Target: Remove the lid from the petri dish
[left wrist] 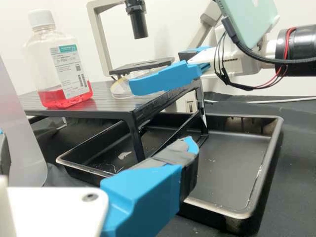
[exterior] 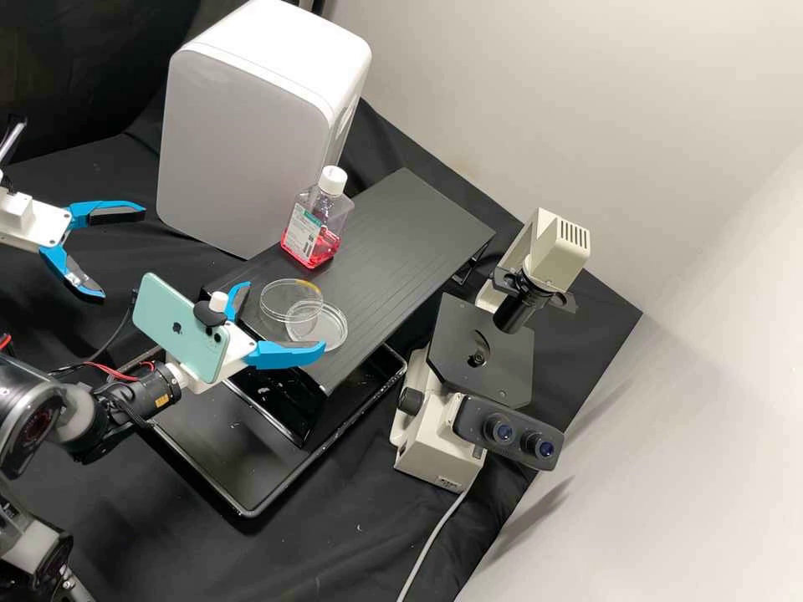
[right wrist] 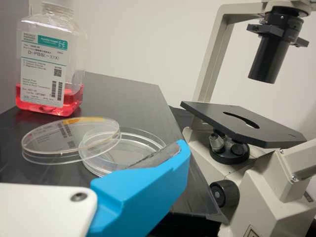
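Two clear round petri dish parts lie on the black raised platform [exterior: 410, 242]. The lid [exterior: 288, 297] [right wrist: 64, 140], with a yellow mark and print, overlaps the rim of the dish [exterior: 322, 328] [right wrist: 126, 153] beside it. My right gripper [exterior: 280, 322] is open at the platform's near edge, its fingers spread on either side of the two parts without gripping either. One of its fingers [right wrist: 143, 187] sits just in front of the dish. My left gripper [exterior: 120, 251] hangs open and empty off to the left, well away from the platform.
A flask of red liquid [exterior: 316, 221] stands at the platform's back left. A white box-shaped device [exterior: 251, 125] rises behind it. A microscope [exterior: 493, 351] stands to the right. Under the platform lies a black tray [exterior: 242, 468].
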You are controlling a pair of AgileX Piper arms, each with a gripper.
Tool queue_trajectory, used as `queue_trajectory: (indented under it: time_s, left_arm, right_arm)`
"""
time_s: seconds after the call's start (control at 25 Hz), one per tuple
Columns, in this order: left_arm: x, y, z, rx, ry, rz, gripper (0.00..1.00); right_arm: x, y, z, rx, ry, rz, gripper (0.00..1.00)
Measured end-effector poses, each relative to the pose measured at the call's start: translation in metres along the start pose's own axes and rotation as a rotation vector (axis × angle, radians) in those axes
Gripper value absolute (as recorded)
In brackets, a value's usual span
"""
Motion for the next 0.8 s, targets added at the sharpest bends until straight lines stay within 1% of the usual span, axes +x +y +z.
queue_trajectory:
  time_s: [0.04,0.08,0.2,0.44,0.56,0.64,0.68,0.8]
  left_arm:
    - [0.0,0.0,0.0,0.0,0.0,0.0,1.0]
    - [0.0,0.0,0.0,0.0,0.0,0.0,1.0]
    - [0.0,0.0,0.0,0.0,0.0,0.0,1.0]
    - [-0.0004,0.0004,0.0005,-0.001,0.003,0.003,1.0]
    - [-0.0007,0.003,0.0005,0.0,0.011,0.016,1.0]
    - [-0.0008,0.0034,0.0004,0.001,0.013,0.018,1.0]
    - [-0.0008,0.0034,0.0004,0.001,0.013,0.018,1.0]
    - [-0.0011,0.0044,0.0007,0.004,0.013,0.021,1.0]
  right_arm:
    - [0.0014,-0.0012,-0.0016,0.0,0.006,-0.004,1.0]
    - [0.0028,-0.0028,-0.0031,-0.005,0.005,-0.006,1.0]
    - [0.0037,-0.0046,-0.0051,-0.03,0.008,-0.011,1.0]
    - [0.0036,-0.0048,-0.0053,-0.03,0.009,-0.012,1.0]
    - [0.0036,-0.0048,-0.0053,-0.03,0.009,-0.012,1.0]
    - [0.0029,-0.0032,-0.0056,-0.027,0.017,-0.008,1.0]
    - [0.0025,-0.0015,-0.0054,-0.02,0.022,-0.004,1.0]
    - [0.0012,0.0007,-0.0016,0.033,0.034,-0.01,1.0]
